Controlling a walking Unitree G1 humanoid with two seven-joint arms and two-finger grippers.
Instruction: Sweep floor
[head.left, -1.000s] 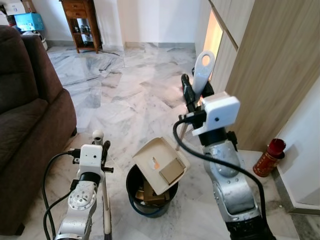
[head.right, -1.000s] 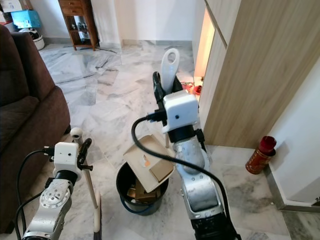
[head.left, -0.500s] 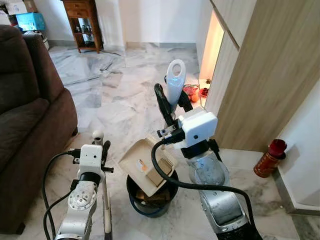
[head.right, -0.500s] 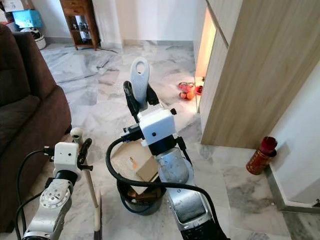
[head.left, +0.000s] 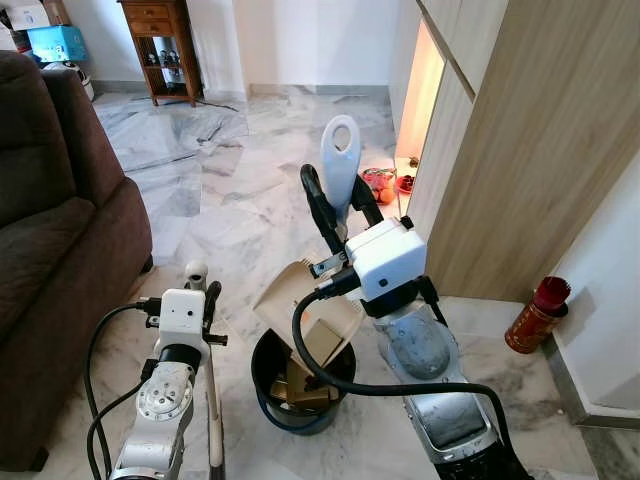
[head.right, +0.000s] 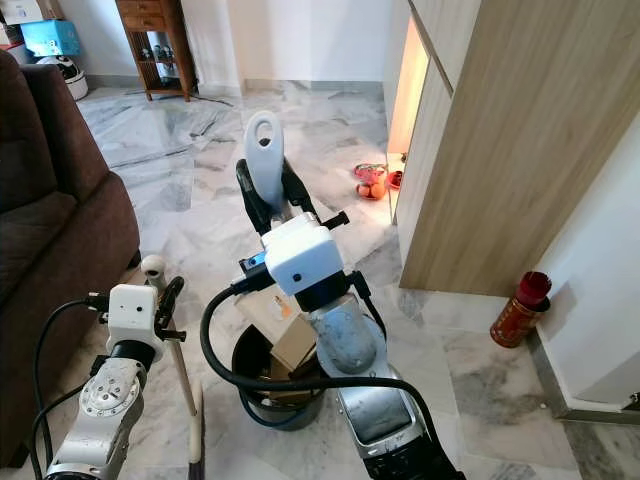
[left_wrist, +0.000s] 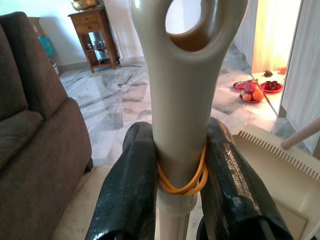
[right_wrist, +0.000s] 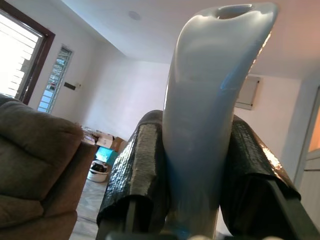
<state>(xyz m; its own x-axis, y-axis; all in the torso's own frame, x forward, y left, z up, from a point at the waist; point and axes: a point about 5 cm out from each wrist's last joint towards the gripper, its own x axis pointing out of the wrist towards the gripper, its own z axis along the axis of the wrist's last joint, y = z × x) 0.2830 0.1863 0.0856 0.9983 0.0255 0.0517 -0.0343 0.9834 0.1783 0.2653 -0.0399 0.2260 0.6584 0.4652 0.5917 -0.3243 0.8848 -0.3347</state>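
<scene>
- While the right gripper (head.left: 338, 203) pinches the pale blue-grey dustpan handle (head.left: 340, 165) between its black fingers, the cream plastic dustpan (head.left: 297, 292) tilts steeply over the round black bin (head.left: 272, 390).
- Brown cardboard scraps (head.left: 318, 345) lie at the bin's mouth.
- Low on the left, the left gripper (left_wrist: 174, 165) clamps the beige broom handle (left_wrist: 182, 95), which bears a yellow rubber band (left_wrist: 181, 183), beside the dark brown sofa (head.left: 60, 230).
</scene>
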